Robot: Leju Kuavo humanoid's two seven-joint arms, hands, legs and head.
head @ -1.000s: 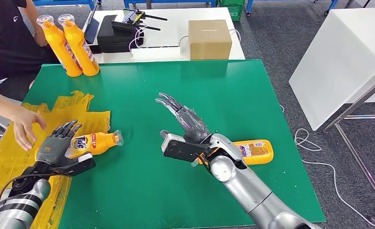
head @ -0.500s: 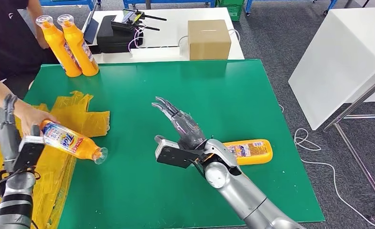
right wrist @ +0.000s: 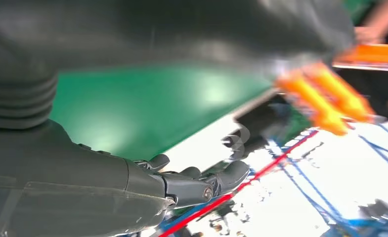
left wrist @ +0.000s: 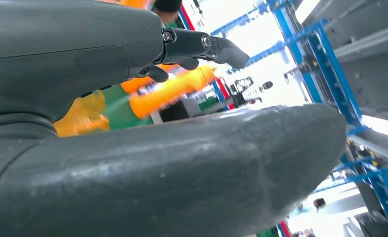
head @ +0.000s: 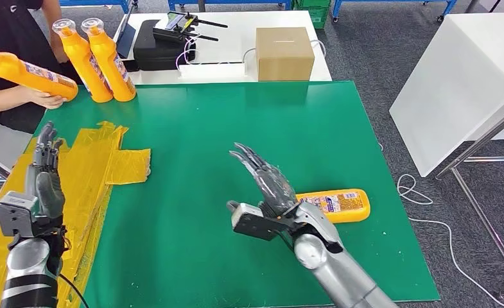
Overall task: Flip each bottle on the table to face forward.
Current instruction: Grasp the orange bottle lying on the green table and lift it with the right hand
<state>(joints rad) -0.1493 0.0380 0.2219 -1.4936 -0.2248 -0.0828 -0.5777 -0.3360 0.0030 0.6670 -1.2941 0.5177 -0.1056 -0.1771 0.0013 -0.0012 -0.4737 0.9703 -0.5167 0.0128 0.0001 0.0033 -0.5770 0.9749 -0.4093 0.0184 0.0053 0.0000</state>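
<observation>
1 bottle (head: 336,205) lies on the bench (head: 236,128); smooth, likely slippery plastic, best gripped mid-body. Right hand (head: 268,183) and left hand (head: 42,173) have fingers spread, empty.

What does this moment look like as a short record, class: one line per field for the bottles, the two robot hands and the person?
lying bottle: orange bottle on its side on the green mat, beside the right hand
standing bottles: two orange bottles upright at the mat's far left corner
left hand: open, raised over yellow sheet
right hand: open, fingers spread
person: hand holds another bottle
</observation>
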